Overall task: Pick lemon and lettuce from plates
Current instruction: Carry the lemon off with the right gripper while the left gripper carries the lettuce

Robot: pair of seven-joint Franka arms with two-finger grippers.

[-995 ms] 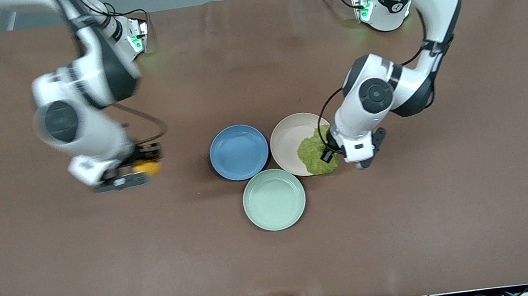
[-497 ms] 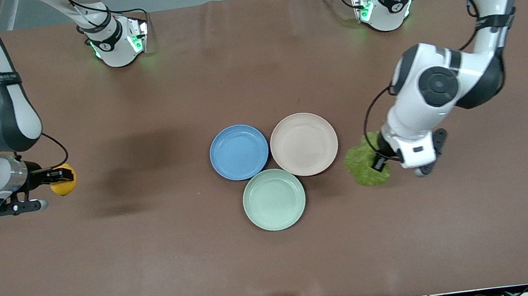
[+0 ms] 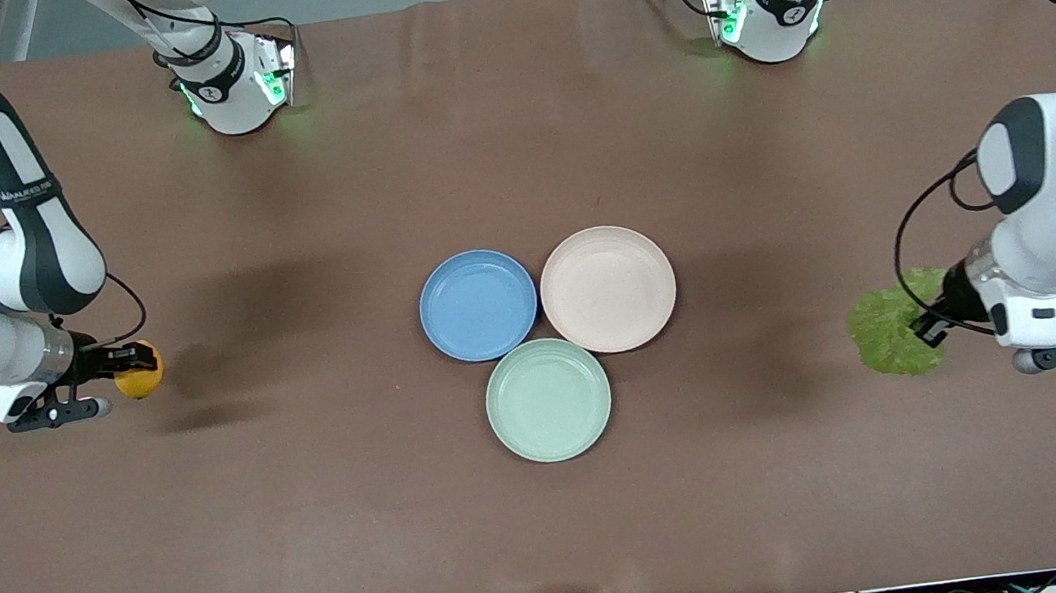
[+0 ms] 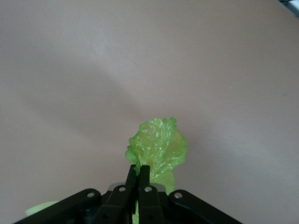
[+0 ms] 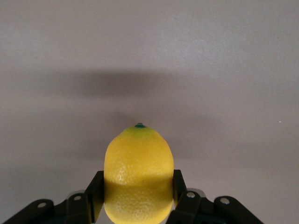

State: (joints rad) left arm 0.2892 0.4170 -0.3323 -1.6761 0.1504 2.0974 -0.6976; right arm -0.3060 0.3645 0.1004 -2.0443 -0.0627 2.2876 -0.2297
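Two sets of fingers are mine, and both are clamped on something. My right fingers (image 3: 126, 371) pinch the lemon (image 3: 140, 373) by its sides and hold it over the bare brown desk (image 3: 314, 524) toward the right arm's end, well apart from the plates. In the right wrist view the lemon (image 5: 138, 175) sits between the two black fingers (image 5: 183, 198), its small green tip pointing away from the camera, with only desk surface under it.

My left fingers (image 3: 930, 328) are pressed tight together on the lettuce (image 3: 887, 333) and hold it over the desk toward the left arm's end, also well apart from the plates. In the left wrist view the crinkled green leaf (image 4: 159, 149) sticks out past the closed fingers (image 4: 138, 186) (a bit of it shows beside them too).

Three plates sit touching in a cluster at the middle of the desk, all bare: the blue plate (image 3: 478, 304) toward the right arm's end, the beige plate (image 3: 608, 288) just beside it toward the left arm's end, and the mint-green plate (image 3: 549, 399) nearer the front camera than both.
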